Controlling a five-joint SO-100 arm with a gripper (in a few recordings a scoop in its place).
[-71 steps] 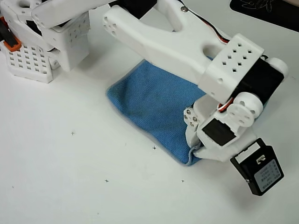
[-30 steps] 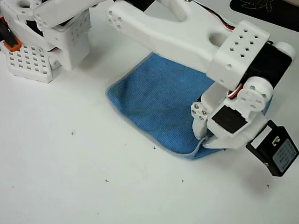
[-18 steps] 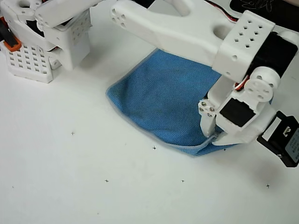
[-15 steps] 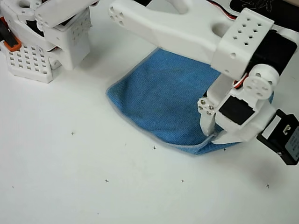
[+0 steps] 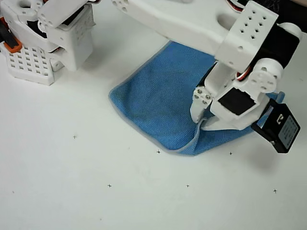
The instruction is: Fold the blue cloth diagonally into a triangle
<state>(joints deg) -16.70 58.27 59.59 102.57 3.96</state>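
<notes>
A: Here, in the overhead view, where does the white two-finger gripper point(image 5: 200, 125) stand?

B: At the lower right of the medium-blue textured microfiber cloth point(image 5: 158, 103), its fingers pinched shut on the cloth's light grey stitched hem point(image 5: 192, 143), which rises from the table in a thin curved ridge up into the jaws.

A: Which relation governs the coming move?

B: The bulk of the cloth lies up and to the left of the gripper. The free rounded corner point(image 5: 113, 94) sits at picture left, and the far edge runs under the white arm link point(image 5: 182, 24) toward the top. Judged from this, the held corner must travel up-left across the cloth to meet the opposite corner; the diagonal crease would then run from that left corner toward the right side, hidden beneath the wrist.

A: And the cloth itself?

B: It lies mostly flat on the white table point(image 5: 96, 191), near the picture's centre, with a soft shadowed dip in its middle. One layer shows under the lifted hem. No tag is discernible.

A: Progress?

B: Early, it seems: corner lifted, fold not yet laid.
</notes>
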